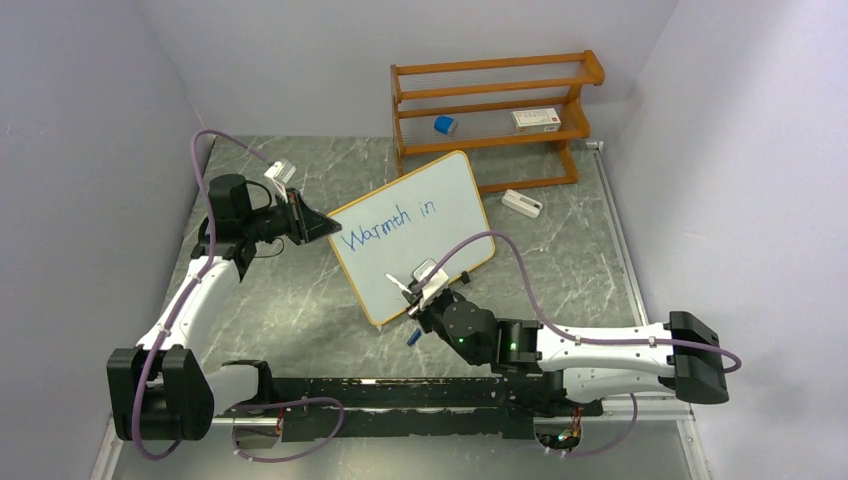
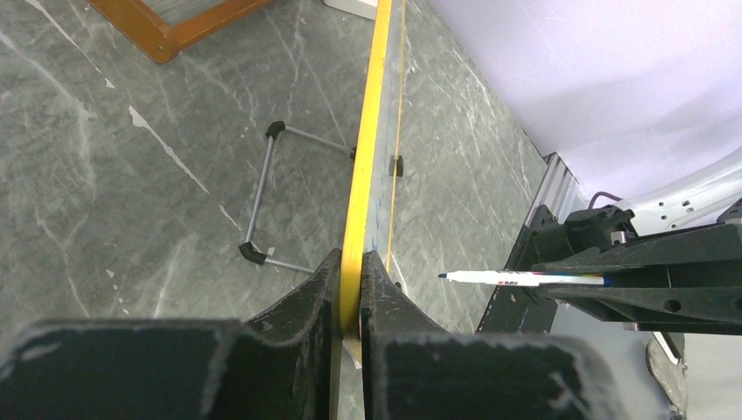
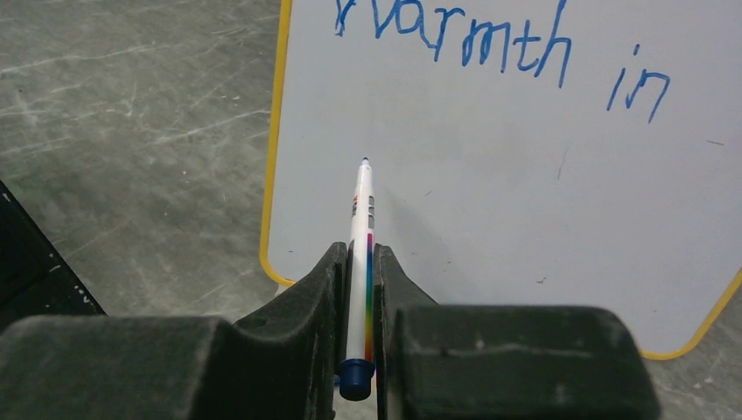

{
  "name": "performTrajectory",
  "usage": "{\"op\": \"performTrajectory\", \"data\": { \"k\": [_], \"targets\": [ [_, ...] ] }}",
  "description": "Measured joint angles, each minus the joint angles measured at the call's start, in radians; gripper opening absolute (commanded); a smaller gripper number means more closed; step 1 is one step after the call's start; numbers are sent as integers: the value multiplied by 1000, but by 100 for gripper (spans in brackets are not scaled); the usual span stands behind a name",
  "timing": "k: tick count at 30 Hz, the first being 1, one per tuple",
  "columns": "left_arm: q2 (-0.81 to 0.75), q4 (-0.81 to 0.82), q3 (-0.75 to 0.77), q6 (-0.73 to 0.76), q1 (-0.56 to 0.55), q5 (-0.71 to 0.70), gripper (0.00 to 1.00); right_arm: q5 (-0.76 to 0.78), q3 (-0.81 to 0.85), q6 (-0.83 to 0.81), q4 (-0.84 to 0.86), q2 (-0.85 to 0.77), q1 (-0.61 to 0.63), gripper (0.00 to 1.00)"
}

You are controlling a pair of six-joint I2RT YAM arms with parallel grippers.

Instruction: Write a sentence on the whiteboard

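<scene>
The whiteboard [image 1: 430, 245] stands tilted in the middle of the table, yellow-framed, with the blue sentence "Warmth in" [image 1: 385, 228] on its upper part. My left gripper [image 1: 322, 226] is shut on the board's left edge, and the left wrist view shows the yellow frame [image 2: 369, 149] pinched between its fingers [image 2: 319, 284]. My right gripper [image 3: 360, 255] is shut on a white marker [image 3: 360, 219] with a rainbow stripe. The marker points at the blank lower left of the whiteboard [image 3: 525, 227], under the sentence [image 3: 455, 35]. In the left wrist view the marker [image 2: 525, 278] tip stands a little off the board.
An orange wooden shelf rack [image 1: 495, 105] stands at the back, holding a small blue thing [image 1: 444, 125] and a white box [image 1: 536, 120]. A white eraser [image 1: 522, 203] lies beside the board. A blue cap [image 1: 412, 338] lies near my right gripper [image 1: 420, 292]. The board's wire stand [image 2: 262, 197] rests behind it.
</scene>
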Motion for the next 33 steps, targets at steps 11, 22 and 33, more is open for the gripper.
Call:
{"op": "performTrajectory", "data": {
  "k": [11, 22, 33],
  "targets": [
    [0, 0, 0, 0, 0, 0, 5, 2, 5, -5, 67, 90, 6, 0],
    [0, 0, 0, 0, 0, 0, 5, -1, 47, -43, 113, 165, 6, 0],
    [0, 0, 0, 0, 0, 0, 5, 0, 85, -67, 132, 209, 2, 0]
  ]
}}
